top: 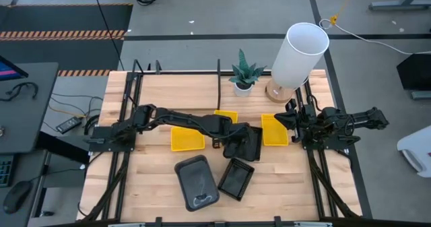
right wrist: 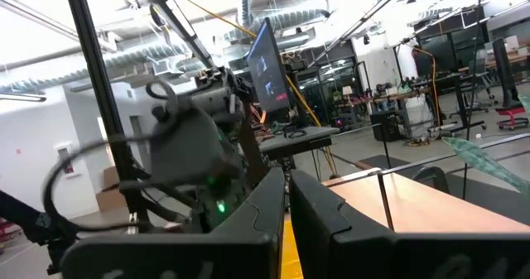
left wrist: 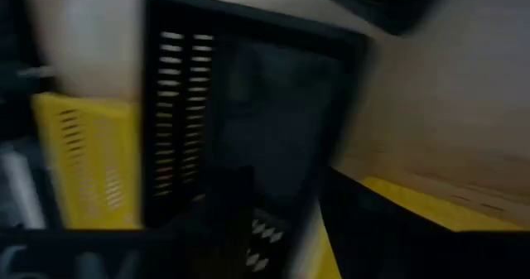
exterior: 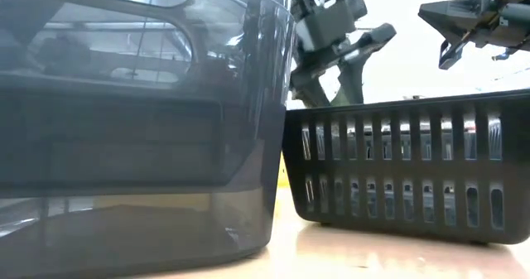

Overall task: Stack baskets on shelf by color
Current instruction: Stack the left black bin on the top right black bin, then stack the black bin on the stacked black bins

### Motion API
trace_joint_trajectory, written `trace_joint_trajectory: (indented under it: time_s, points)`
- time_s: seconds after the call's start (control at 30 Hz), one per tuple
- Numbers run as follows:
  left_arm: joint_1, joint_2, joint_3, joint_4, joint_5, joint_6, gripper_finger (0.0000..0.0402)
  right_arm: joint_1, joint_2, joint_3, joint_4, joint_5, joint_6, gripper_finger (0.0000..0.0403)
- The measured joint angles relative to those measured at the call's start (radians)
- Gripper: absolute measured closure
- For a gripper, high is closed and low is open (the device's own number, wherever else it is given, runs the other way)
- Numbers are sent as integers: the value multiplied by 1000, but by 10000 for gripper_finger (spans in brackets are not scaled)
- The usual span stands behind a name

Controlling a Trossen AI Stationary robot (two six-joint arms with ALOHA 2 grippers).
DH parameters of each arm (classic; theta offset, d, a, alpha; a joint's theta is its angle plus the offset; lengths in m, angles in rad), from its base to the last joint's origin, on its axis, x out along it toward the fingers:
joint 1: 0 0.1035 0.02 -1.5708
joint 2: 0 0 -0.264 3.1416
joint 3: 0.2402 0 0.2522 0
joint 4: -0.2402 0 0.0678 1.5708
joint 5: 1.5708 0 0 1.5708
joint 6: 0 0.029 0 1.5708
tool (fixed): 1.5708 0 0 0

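Here the left tool [top: 237, 138] reaches over the middle of the surface [top: 148, 180] and sits at the near edge of a black basket [top: 246, 143]; it does not grip this basket yet but only hovers, though its fingers are hidden from above and the left wrist view is smeared. In that wrist view a black slatted basket [left wrist: 248, 122] lies straight ahead of the tool, with yellow baskets on both sides of it. From above, one yellow basket [top: 187, 139] lies just behind the left tool along its arm, a second yellow one [top: 226, 116] just beyond the arm, and a third [top: 273, 130] between the two tools. I judge that the black basket is the one about to be grasped, because the tool is aimed at it and not at the yellow ones. The right tool [top: 291, 118] waits near the far right side, beside the third yellow basket, and its fingers look nearly together in the right wrist view, holding nothing. A grey basket [top: 196, 181] and another black slatted basket [top: 236, 178] lie on the near side of the left tool, touching or almost touching each other; they fill the low view. The shelf [top: 202, 73] runs along the far edge, with a plant [top: 244, 72] and a white lamp [top: 298, 57] at it, and no basket is seen on it, so the stacking seems at an early stage.
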Motion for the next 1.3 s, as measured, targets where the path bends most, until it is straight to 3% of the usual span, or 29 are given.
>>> trace_joint_trajectory:
  time_s: [0.23,0.47,0.7,1.0,1.3]
  points:
    - [-37,-25,5,-30,0,-181,255,0,0,0,-1,0,0,376]
    - [-110,-25,4,-80,1,-580,278,0,0,0,1,0,0,376]
    - [-115,-25,4,-76,-33,-1019,302,0,0,0,1,0,0,376]
    - [-135,-18,4,-85,-33,-1314,328,0,0,0,1,0,0,376]
    - [-142,1,5,-76,-70,-1538,307,0,0,0,1,0,0,376]
